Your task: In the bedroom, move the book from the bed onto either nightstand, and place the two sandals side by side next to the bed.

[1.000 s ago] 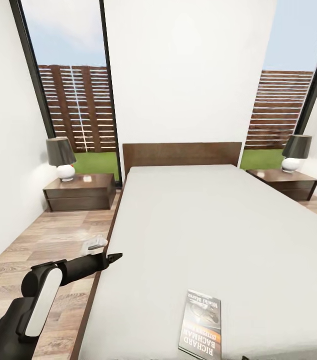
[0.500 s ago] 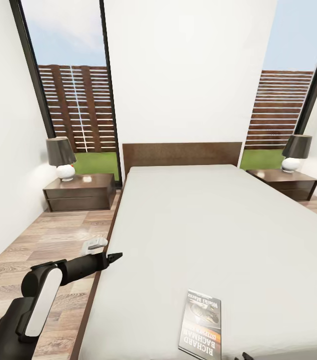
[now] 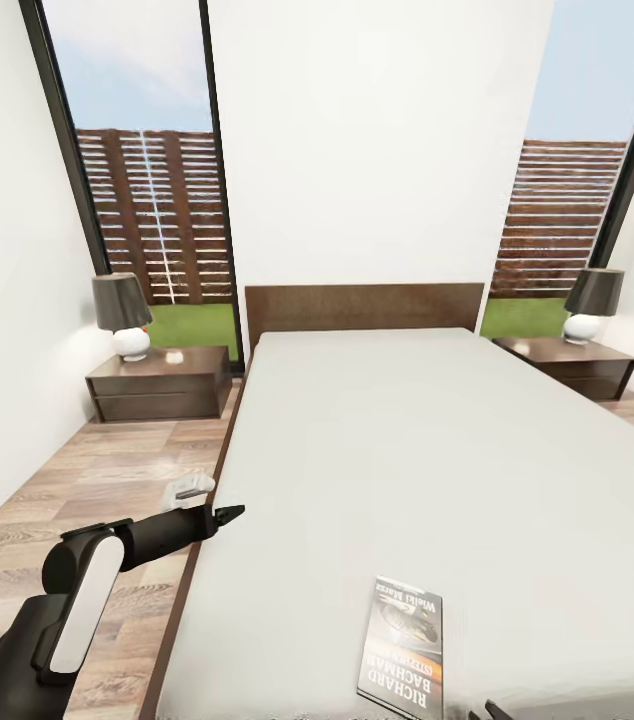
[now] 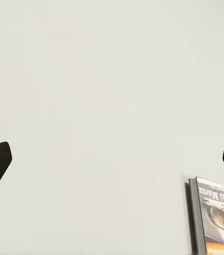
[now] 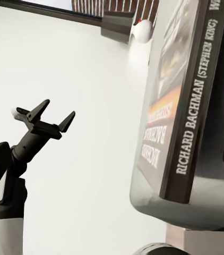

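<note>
White mattress of the bed (image 3: 407, 450) bears the book (image 3: 402, 650); left end effector (image 3: 225, 515) gapes empty.

A book (image 3: 401, 649) lay near the foot of the white bed (image 3: 387, 450). The left gripper (image 3: 225, 515) hovered over the bed's left edge, fingers spread. No sandal showed on the floor (image 3: 77, 490) beside it. Lamps (image 3: 122, 315) stood on both nightstands (image 3: 162, 382).

Bare mattress (image 3: 427, 440) around book (image 3: 403, 648) (near foot edge), left gripper (image 3: 225, 516) well aside
</note>
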